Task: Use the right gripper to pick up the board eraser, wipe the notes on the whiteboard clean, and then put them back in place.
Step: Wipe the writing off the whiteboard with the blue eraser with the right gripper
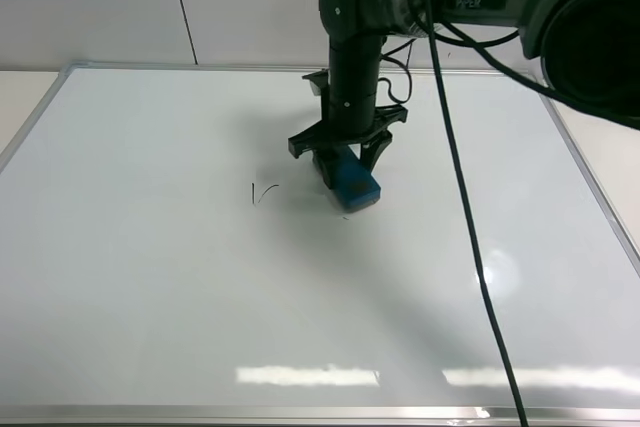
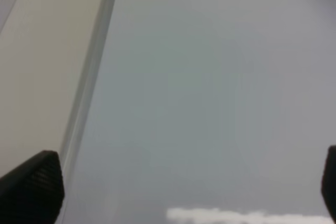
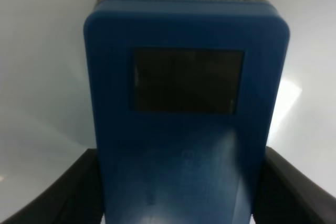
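The whiteboard [image 1: 150, 287] fills most of the exterior high view. My right gripper [image 1: 343, 169] reaches down near its middle and is shut on the blue board eraser [image 1: 352, 183], which rests on the board. In the right wrist view the eraser [image 3: 184, 129] fills the frame, with one dark grey patch on top and a black finger [image 3: 58, 192] on each side. A short black remnant of the notes [image 1: 262, 191] lies just left of the eraser. The left gripper [image 2: 173, 192] shows only two fingertips at the frame corners, wide apart, over the whiteboard [image 2: 210, 103] near its frame.
A black cable [image 1: 470, 237] hangs from the right arm across the right half of the board. The silver frame [image 1: 300, 413] runs along the near edge. A pale wall stands behind the board. The board's frame edge [image 2: 92, 72] shows in the left wrist view.
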`<state>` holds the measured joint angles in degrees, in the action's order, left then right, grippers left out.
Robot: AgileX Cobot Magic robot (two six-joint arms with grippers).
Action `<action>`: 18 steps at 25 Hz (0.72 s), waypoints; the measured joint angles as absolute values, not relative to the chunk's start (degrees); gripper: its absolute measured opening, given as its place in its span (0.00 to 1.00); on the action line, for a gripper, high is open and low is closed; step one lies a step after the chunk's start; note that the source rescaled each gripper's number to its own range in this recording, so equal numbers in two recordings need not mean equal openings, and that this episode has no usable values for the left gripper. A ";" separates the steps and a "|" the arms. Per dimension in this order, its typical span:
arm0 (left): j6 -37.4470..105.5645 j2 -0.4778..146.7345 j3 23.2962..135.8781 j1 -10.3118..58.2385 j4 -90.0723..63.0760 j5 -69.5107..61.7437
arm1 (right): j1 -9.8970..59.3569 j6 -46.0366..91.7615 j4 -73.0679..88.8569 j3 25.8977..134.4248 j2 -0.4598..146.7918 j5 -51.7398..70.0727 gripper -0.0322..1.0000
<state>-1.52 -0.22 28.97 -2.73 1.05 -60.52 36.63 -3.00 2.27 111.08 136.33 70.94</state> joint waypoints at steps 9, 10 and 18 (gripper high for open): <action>-1.58 -0.22 28.97 -2.73 1.05 -60.52 | 46.57 -1.30 5.73 127.44 145.06 71.56 0.03; -1.58 -0.22 28.97 -2.73 1.05 -60.52 | 47.36 -1.08 6.28 128.20 145.52 71.43 0.03; -1.58 -0.22 28.97 -2.73 1.05 -60.52 | 50.28 0.00 7.88 128.95 146.29 70.34 0.03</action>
<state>-1.58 -0.22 28.97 -2.73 1.05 -60.52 50.28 0.00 7.88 128.95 146.29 70.34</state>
